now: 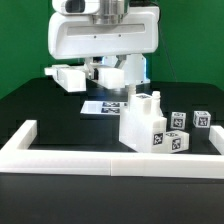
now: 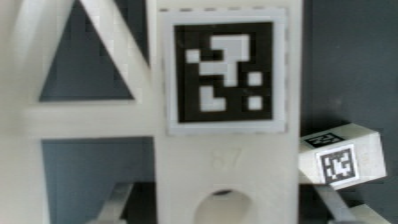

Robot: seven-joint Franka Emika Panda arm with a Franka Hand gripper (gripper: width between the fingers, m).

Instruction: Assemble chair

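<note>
**Exterior view.** The arm is stooped at the back of the table (image 1: 35, 105), with the pincer (image 1: 118, 75) raised well above the tabletop. The pincer's tips are lost among white shapes, but it is closed and holding a white frame piece. The held piece (image 1: 68, 77) shows just beside it, toward the exterior view's left. That piece is lifted off the table. The part-built chair (image 1: 143, 125) stands upright near the front, just behind the border wall (image 1: 100, 158), with its tags facing the camera. Small tagged blocks (image 1: 178, 120) sit near it, toward the exterior view's right.

**Wrist view.** The picture is nearly filled by a flat white frame piece (image 2: 98, 120), seen very close. It has cut-out openings, one large tag (image 2: 226, 70) seen square-on, and a round hole (image 2: 222, 203) in its stem. A tagged cube (image 2: 334, 158) shows beside the stem, but lies lower, on the table. This view shows the frame piece in the pincer's grip.

**Judgement.** The step in hand looks like handling the held frame piece before it goes to the chair.
- Keep the pincer firm on the stem, square to its flat faces, so the piece cannot twist.
- Keep the round hole uncovered, since it probably takes a joining part.
- Avoid nudging the cube.
- Keep the piece lifted while travelling, clear of the marker board.
- Approach the chair from above so as not to topple it.
</note>
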